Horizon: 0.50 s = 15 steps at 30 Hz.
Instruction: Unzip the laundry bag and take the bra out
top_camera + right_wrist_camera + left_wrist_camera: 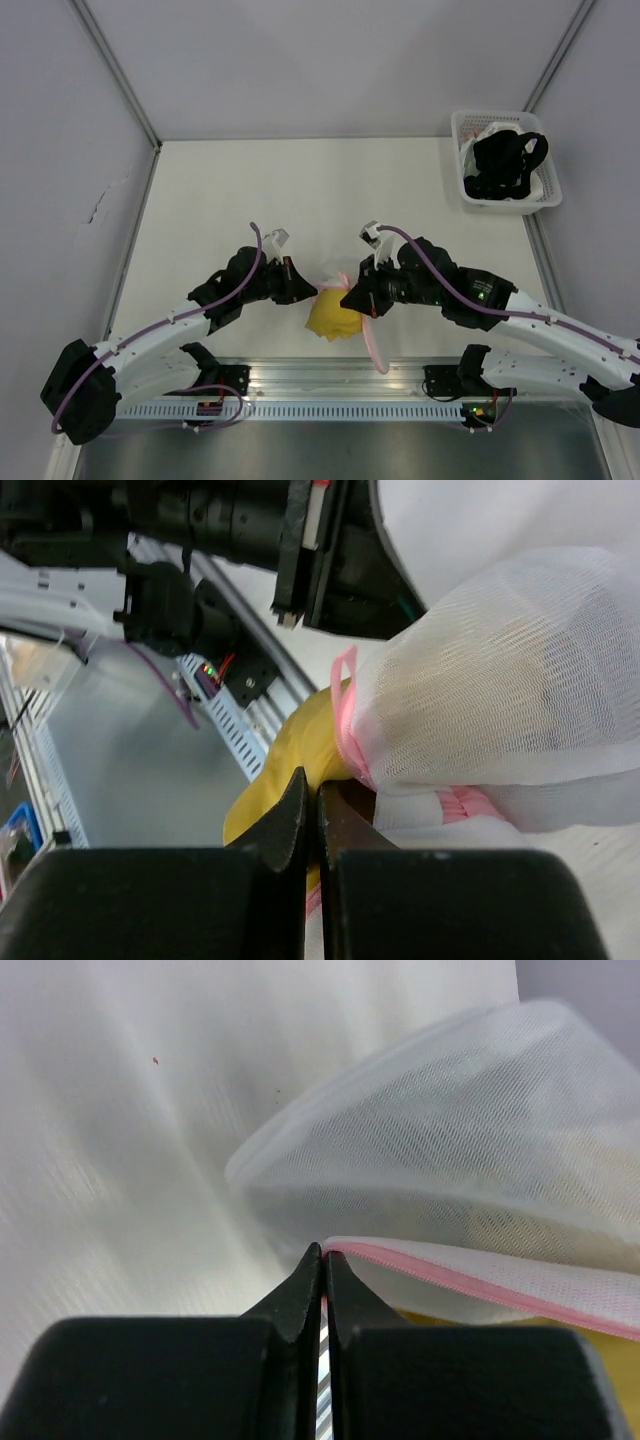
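Observation:
The laundry bag (450, 1130) is a white mesh pouch with pink zipper trim, held up between both arms near the table's front edge. My left gripper (323, 1256) is shut on the pink trim at the bag's rim (440, 1272). The yellow bra (333, 316) bulges out of the bag's underside and hangs toward the front rail. In the right wrist view the bra (290, 750) pokes out under the mesh bag (500, 680). There my right gripper (315, 785) is shut, with a fold of the yellow fabric pinched between its tips. From above, the left gripper (300, 285) and right gripper (355, 297) flank the bundle.
A white plastic basket (500, 204) with a black strappy garment (508, 160) stands at the back right corner. A pink strip (376, 346) trails from the bundle over the metal front rail (330, 375). Grey walls close in the table on three sides.

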Available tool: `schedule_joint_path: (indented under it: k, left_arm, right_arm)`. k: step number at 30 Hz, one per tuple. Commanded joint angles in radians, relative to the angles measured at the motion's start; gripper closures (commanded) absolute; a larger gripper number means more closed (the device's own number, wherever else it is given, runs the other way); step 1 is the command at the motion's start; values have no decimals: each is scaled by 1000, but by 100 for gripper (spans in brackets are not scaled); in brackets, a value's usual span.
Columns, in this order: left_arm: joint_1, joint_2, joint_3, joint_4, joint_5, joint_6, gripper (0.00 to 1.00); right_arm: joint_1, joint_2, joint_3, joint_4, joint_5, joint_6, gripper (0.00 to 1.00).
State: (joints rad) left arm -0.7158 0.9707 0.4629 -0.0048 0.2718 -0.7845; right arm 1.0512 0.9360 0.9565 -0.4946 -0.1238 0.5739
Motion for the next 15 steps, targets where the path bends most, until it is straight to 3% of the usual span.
schedule_joint_path:
  k: [1,6,10,13,15]
  left_arm:
    - [-4,10,28,-1,-22,-9,98]
    - [-4,14,20,-1,-20,-9,98]
    - [-4,14,19,-3,-17,-9,98]
    - [-4,13,19,-3,-13,-9,98]
    - [-4,10,19,-6,-8,-10,98]
  right_arm:
    - [1,-3,42,-9,-172,-26,99]
    - [-5,-147,30,158,-224,-52,100]
    - [-8,-256,-7,268,-82,-6,100]
    - [-10,-263,4,229,151,13,99]
    - [-10,-243,17,155,397,11,100]
